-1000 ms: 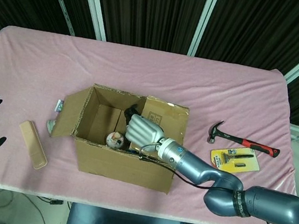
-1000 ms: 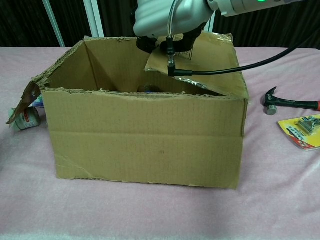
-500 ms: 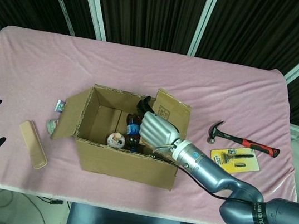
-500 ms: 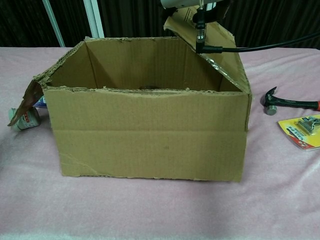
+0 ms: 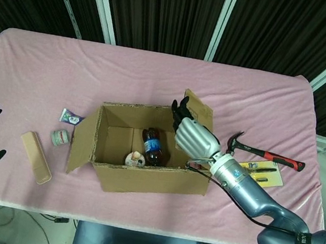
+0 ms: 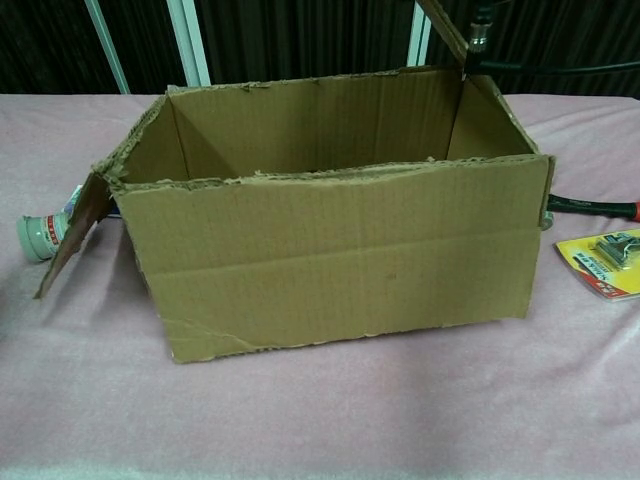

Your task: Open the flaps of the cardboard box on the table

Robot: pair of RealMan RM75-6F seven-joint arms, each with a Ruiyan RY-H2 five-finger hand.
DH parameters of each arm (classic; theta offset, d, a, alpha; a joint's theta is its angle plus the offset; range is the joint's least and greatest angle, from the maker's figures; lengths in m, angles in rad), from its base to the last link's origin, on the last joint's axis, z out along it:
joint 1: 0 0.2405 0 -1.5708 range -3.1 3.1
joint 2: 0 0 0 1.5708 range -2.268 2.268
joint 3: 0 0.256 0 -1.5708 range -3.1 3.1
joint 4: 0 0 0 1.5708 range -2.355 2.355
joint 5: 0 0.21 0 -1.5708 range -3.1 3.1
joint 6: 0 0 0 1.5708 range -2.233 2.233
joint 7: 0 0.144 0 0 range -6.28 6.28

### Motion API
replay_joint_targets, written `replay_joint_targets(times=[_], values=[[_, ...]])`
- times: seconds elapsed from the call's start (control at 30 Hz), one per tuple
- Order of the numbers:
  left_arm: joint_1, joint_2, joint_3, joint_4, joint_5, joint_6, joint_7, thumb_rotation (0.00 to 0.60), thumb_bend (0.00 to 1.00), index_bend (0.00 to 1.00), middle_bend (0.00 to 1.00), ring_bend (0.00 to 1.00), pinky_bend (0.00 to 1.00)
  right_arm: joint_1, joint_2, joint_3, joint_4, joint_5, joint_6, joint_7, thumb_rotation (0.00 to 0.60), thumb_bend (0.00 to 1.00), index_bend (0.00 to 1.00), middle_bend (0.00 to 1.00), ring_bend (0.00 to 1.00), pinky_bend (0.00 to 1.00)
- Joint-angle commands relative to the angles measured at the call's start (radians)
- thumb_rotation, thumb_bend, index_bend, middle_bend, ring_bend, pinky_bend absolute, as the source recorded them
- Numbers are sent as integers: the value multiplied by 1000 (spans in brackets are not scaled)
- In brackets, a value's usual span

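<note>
Pushing the flap (image 5: 199, 108) outward past the box (image 5: 142, 177) edge: right hand (image 5: 193, 134), fingers together against it, should press evenly.

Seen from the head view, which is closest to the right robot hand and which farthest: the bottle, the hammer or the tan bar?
From the right robot hand:
1. Bottle, inside the box, just left.
2. Hammer, to its right.
3. Tan bar, far left.

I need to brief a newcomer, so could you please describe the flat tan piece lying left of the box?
Start at the open brown cardboard box on the pink tablecloth. Left of it lies a small pale green jar; further left lies the flat tan oblong piece, angled, the only long thing there.
</note>
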Motion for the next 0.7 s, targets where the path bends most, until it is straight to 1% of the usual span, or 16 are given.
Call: replay_joint_targets(times=[0.03, 0.2, 0.47, 0.6, 0.7], values=[[0, 0, 0, 0, 0, -1, 1, 600, 224, 21, 58, 0, 38, -13, 19, -4, -1, -13, 8, 10, 600, 423, 302, 251, 114, 229], [0, 0, 0, -1, -1, -4, 2, 600, 224, 21, 58, 0, 38, -30, 41, -2, -5, -29, 16, 32, 600, 408, 282, 238, 110, 229], [0, 1, -1, -3, -5, -10, 8, 600, 224, 21, 58, 0, 38, -71, 87, 3, -19, -89, 18, 91, 600, 339, 234, 200, 99, 227], [0, 2, -2, -4, -5, -14, 9, 600, 224, 21, 58, 0, 38, -92, 103, 4, -34, -124, 19, 117, 600, 311, 214, 180, 93, 227], [-1, 2, 0, -5, -3, -17, 13, 600, 224, 21, 58, 0, 38, -113, 118, -4, -54, -170, 18, 129, 600, 301, 207, 174, 93, 227]])
